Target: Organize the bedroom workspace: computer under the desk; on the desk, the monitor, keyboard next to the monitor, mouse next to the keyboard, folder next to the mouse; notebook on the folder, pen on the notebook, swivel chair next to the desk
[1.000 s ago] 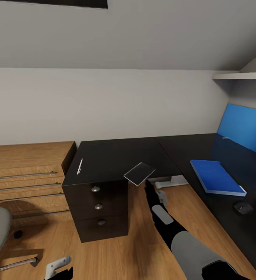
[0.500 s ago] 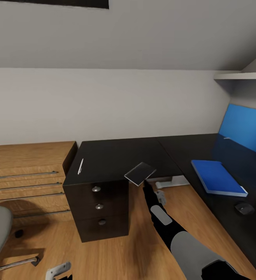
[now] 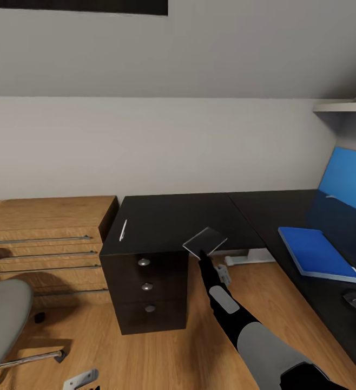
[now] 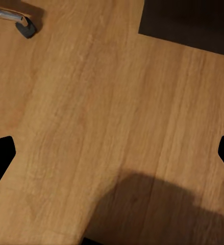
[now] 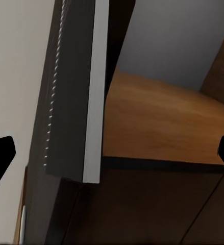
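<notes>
The right hand (image 3: 204,253) is open around the notebook (image 3: 204,241) on the table's (image 3: 167,216) near edge as the view swings left, the folder (image 3: 318,253) waiting far right.

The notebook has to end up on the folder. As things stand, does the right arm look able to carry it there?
Probably yes: the right gripper is open around the notebook on the desk edge, and bare desktop lies between it and the folder.
</notes>
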{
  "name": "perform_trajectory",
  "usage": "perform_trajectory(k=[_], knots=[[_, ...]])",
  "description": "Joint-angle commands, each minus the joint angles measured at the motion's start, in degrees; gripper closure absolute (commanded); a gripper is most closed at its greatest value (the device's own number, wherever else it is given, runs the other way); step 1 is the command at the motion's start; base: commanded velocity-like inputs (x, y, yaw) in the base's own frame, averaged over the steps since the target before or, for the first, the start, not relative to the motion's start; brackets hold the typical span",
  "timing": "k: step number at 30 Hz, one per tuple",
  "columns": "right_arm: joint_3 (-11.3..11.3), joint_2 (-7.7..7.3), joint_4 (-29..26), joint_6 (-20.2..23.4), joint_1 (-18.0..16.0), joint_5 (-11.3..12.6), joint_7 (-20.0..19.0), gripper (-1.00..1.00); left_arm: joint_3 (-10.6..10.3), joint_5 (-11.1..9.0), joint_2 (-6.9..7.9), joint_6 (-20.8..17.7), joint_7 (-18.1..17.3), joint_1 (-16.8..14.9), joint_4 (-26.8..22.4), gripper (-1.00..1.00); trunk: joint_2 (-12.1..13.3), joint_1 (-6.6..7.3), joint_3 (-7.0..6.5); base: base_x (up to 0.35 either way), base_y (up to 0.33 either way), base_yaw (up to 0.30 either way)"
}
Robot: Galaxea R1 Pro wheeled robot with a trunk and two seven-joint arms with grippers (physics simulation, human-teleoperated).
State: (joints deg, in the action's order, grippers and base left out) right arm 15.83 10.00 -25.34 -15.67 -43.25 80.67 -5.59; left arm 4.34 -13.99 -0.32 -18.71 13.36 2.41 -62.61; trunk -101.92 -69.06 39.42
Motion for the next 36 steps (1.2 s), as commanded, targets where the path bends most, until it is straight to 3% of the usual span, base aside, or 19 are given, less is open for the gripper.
perform_trajectory(k=[1,14,21,36], knots=[[0.3,0.0,0.1,-0.3,-0.1,0.6,-0.3,-1.0,0.1,-0.6,-0.03,0.0,0.3,0.0,0.0,-1.0,0.0,0.0,0.03,0.0,0.0,0.08],[0.3,0.0,0.1,2.9,-0.1,0.6,-0.3,-1.0,0.1,-0.6,0.06,0.7,0.2,0.0,0.2,-1.0,0.0,0.0,-0.01,0.054,0.0,0.016],[0.3,0.0,0.1,3.2,-0.1,0.6,-0.3,-1.0,0.2,-0.7,0.07,2.7,0.2,0.0,1.6,-1.0,0.0,0.0,-0.01,0.134,0.0,0.0],[0.3,0.0,0.1,3.2,-0.1,0.6,-0.2,-1.0,0.2,-0.6,0.06,3.1,0.3,0.1,2.0,-1.0,0.0,0.0,-0.01,0.008,0.0,0.0]])
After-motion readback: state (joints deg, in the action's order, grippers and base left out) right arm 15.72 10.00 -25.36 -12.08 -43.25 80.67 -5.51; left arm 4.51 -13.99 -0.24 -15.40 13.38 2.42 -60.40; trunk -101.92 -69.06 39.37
